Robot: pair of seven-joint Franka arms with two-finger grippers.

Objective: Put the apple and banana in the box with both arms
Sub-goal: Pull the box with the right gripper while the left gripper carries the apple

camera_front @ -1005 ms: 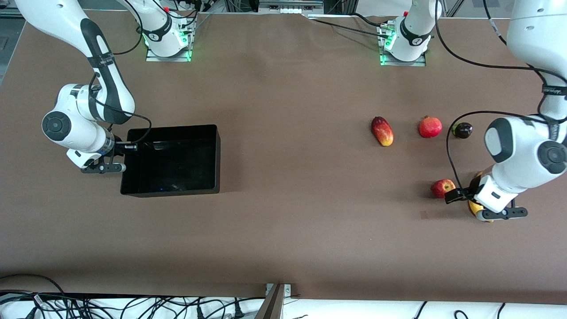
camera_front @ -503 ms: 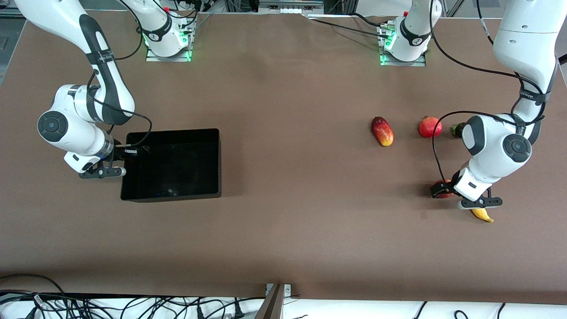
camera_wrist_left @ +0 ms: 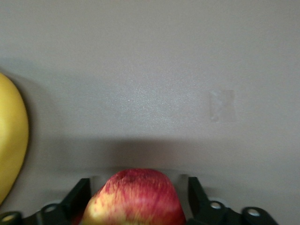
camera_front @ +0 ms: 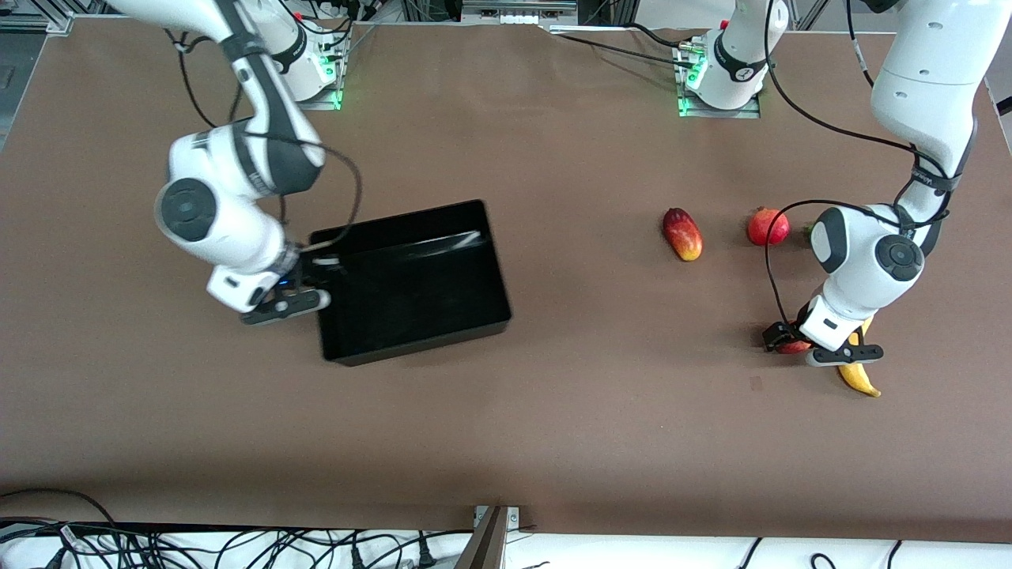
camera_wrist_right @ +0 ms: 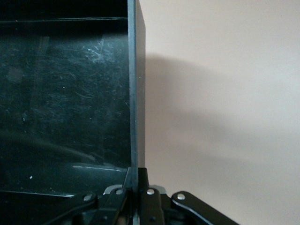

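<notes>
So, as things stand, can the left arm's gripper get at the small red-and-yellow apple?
Probably yes. The left gripper is down at the table with a finger on each side of the small red-and-yellow apple. The long yellow banana lies beside it, apart, blocking nothing.

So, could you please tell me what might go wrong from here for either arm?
1. The right hand pinches only the box's thin wall; the box looks tilted and could slip or swing.
2. The left hand straddles the apple with fingers not yet tight; a low or off-centre close could squeeze it out.
3. The banana lies right beside the apple, so the left hand may nudge it.
</notes>
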